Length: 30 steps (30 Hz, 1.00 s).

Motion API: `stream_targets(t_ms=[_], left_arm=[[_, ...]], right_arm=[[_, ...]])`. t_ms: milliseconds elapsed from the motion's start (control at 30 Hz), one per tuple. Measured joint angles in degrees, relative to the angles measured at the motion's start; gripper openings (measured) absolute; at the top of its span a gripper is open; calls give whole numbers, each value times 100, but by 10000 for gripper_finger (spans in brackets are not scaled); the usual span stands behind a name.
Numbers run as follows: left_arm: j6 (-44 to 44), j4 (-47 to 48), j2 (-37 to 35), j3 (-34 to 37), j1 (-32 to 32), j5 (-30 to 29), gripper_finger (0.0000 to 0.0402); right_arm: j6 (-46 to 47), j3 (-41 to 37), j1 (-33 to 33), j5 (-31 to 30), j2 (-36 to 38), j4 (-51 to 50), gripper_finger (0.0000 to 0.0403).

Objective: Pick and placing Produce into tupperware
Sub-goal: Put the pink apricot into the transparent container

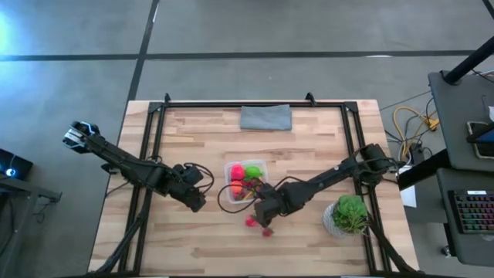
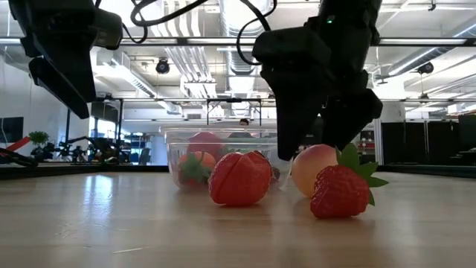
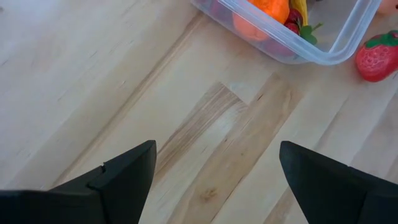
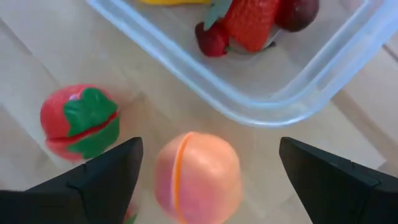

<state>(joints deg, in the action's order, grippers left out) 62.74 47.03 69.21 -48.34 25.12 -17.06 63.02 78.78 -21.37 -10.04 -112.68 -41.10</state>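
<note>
**Peach between my open fingers, beside the box**

My right gripper [image 4: 205, 180] hangs just above the desk near its middle, a little toward the near edge, with the fingers spread wide and nothing gripped. The peach ball [image 4: 198, 177] lies on the wood between them, touching neither finger as far as I can see. Just beside it sits a red strawberry with a green top [image 4: 79, 121], outside my left-hand finger. In the low view a strawberry [image 2: 341, 192] stands on the wood right by the peach, toward the near edge.

The tupperware [image 1: 261, 165] stands close ahead of my fingertips, toward the far edge from the peach, with a small gap between its rounded rim and the ball. Inside it I see a pink ball [image 1: 237, 171], a green ball [image 1: 252, 171], a strawberry and small dark-red berries [image 4: 212, 38].

My left gripper [image 3: 214, 180] waits over bare wood toward the left edge from the box, fingers wide apart and empty.

A grey cloth [image 1: 265, 117] lies by the far edge; a potted plant [image 1: 349, 214] stands toward the near right corner.
</note>
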Motion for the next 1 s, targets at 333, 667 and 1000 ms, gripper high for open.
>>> stream_targets(t_ms=[333, 667, 1000], left_arm=[[5, 0, 0, 0, -2, -119, 325], [9, 0, 0, 0, -42, -232, 325], [11, -4, 0, 0, -42, -230, 325]], right_arm=[[-149, -164, -48, 311, 0, 5, 370], [-208, -382, -37, 317, -4, 441, 370], [-221, -380, -37, 315, -4, 395, 346]])
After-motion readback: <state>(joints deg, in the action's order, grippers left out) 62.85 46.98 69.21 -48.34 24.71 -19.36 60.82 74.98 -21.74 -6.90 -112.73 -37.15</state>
